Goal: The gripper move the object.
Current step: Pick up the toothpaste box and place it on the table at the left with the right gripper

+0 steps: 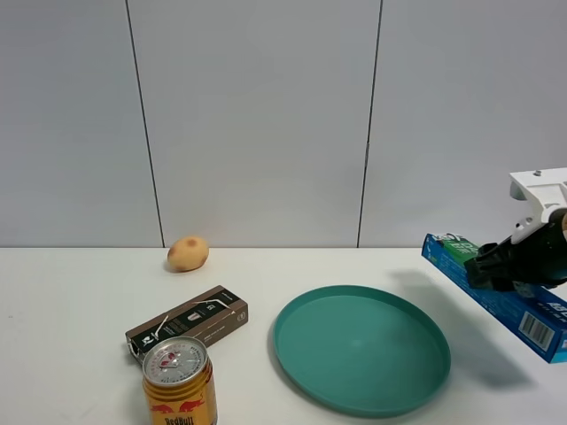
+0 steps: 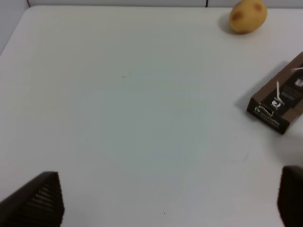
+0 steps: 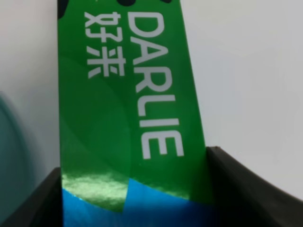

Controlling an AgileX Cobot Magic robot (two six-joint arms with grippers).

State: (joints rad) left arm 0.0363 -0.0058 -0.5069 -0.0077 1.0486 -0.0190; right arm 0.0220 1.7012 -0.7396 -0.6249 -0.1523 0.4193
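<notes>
The right gripper (image 1: 516,262) was pinching the DARLIE toothpaste carton (image 1: 518,312) mid-length, tilted in the air just right of the teal plate (image 1: 361,348). With both long ends overhanging, it could have pivoted or slipped free. The left gripper (image 2: 165,201) hung spread, empty.

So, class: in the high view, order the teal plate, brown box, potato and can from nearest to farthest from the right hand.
1. Teal plate, beside the right hand, lower left.
2. Brown box, left of the plate.
3. Potato (far left, back) and can (far left, front): too close to call.
</notes>
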